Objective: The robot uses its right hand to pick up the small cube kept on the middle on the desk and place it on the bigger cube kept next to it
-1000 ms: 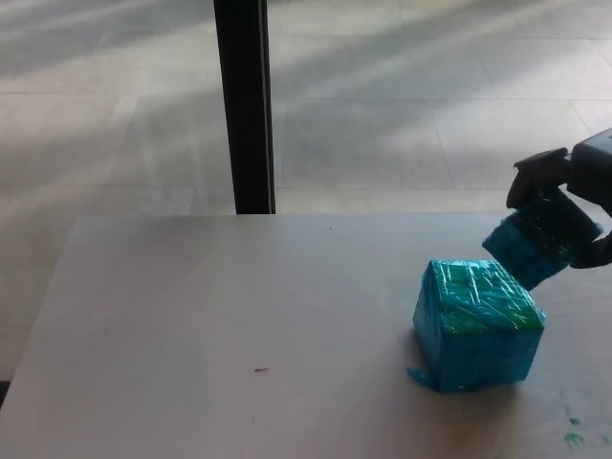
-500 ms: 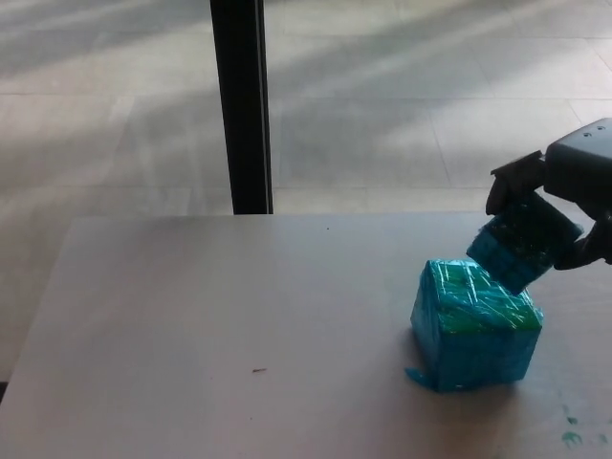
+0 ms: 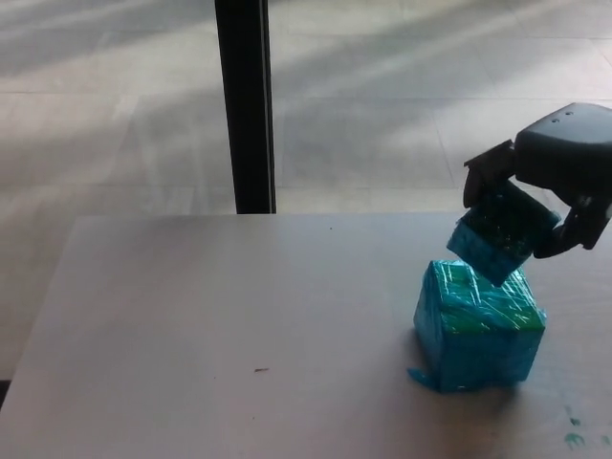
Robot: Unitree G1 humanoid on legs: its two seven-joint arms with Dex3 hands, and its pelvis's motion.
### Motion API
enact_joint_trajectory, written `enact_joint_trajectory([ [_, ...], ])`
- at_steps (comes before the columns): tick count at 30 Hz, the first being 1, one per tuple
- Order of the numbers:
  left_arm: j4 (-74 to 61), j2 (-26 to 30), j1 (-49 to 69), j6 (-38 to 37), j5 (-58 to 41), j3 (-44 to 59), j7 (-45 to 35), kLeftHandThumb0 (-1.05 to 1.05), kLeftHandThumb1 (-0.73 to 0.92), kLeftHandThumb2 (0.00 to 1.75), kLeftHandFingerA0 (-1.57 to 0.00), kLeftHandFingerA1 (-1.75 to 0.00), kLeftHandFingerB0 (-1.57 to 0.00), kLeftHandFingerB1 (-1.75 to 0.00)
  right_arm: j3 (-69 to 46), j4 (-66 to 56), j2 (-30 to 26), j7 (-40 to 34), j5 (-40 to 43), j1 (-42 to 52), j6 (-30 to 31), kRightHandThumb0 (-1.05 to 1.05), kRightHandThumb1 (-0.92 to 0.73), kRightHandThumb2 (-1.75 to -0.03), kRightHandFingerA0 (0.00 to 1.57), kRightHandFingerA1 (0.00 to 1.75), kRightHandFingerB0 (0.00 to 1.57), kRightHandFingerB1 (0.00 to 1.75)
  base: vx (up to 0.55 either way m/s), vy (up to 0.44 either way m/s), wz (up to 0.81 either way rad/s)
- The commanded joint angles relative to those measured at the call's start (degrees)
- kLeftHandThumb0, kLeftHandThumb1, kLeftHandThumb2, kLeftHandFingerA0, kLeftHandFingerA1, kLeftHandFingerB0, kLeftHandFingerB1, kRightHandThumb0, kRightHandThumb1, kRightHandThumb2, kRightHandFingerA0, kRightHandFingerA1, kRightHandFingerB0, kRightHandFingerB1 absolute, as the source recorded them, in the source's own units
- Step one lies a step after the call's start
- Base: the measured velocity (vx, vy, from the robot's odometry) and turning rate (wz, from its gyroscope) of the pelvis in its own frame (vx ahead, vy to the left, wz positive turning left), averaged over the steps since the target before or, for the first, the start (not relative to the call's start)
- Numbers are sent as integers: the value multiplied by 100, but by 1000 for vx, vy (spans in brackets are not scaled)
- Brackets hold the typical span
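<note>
A big cube (image 3: 478,328) wrapped in shiny teal and green tape stands on the pale desk (image 3: 210,325), right of the middle. Just above its far top edge hangs the small teal cube (image 3: 499,233), tilted onto one corner. My right hand (image 3: 550,177) comes in from the right and is shut on the small cube, black fingers (image 3: 483,172) pressing its upper sides. The small cube's lower corner is close to the big cube's top; whether they touch I cannot tell. My left hand does not show.
A black vertical post (image 3: 245,105) rises behind the desk's far edge. Beyond it lies a tiled floor. Small green marks (image 3: 572,435) stain the desk near its front right corner, and a tiny dark speck (image 3: 260,370) lies left of the cubes.
My right hand has carried the small cube leftward and slightly up, from beside the big cube's right rear to above its top.
</note>
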Motion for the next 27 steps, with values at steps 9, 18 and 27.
enact_joint_trajectory([
  [9,22,125,-115,-5,78,-2,20,-94,65,104,-20,-47,-5,-37,262,91,307,204,-105,134,220,-29,-59,-85,82,166,78,119,0,0,0],
  [18,34,119,-138,-40,116,-67,48,-95,83,66,-29,-37,-17,-29,277,-37,519,111,-139,258,331,-27,-59,-87,82,171,76,124,0,0,0],
  [27,50,109,-137,-28,91,-61,65,-98,69,106,-22,-46,-10,-37,470,-72,411,1656,-376,-96,1518,-39,-61,-58,42,86,14,32,0,0,0],
])
